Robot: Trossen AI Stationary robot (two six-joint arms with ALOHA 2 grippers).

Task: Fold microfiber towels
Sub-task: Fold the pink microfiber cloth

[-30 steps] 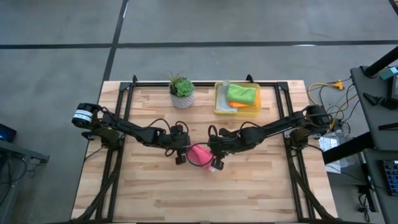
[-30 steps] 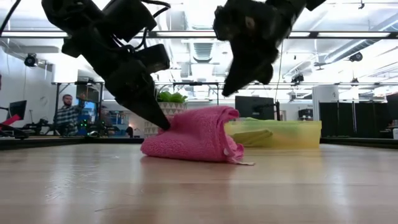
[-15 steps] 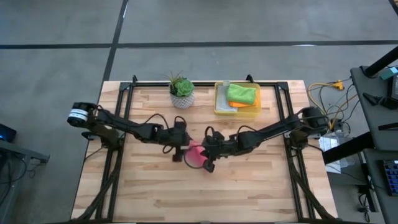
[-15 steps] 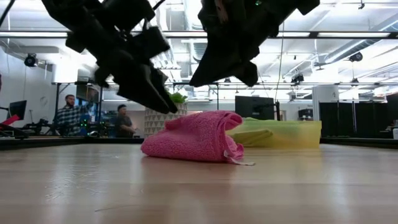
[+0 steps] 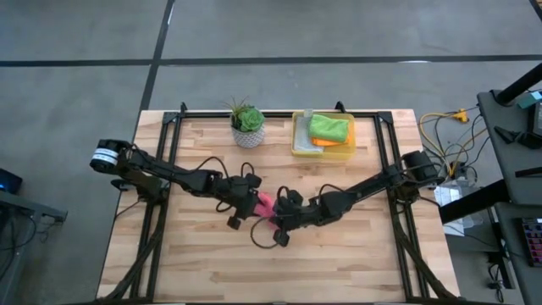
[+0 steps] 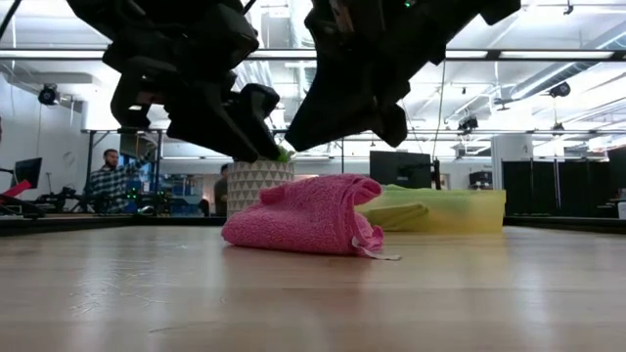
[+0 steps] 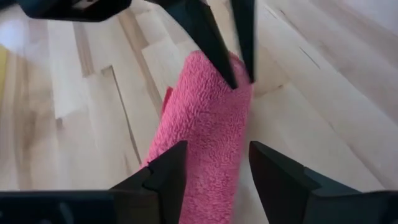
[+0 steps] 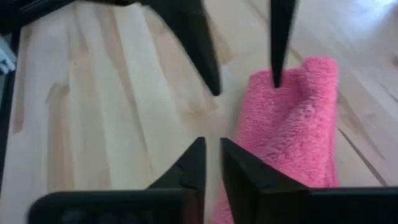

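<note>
Pink towel (image 6: 305,215), folded, mid-table, both grippers just above it.
We log: pink towel lies bunched on the wood table (image 5: 212,271), touched by neither arm. Left gripper (image 7: 211,168) hangs over it, jaws apart w/ a clear gap, holding nothing. Right gripper (image 8: 211,163) alongside, jaws nearly together, only a slit between, holding nothing. Green towel (image 5: 329,129) on orange towel (image 5: 323,142) in yellow bin (image 5: 298,144) at far edge; potted plant (image 5: 247,124) beside bin. We see a person (image 6: 103,182) in the room behind.
</note>
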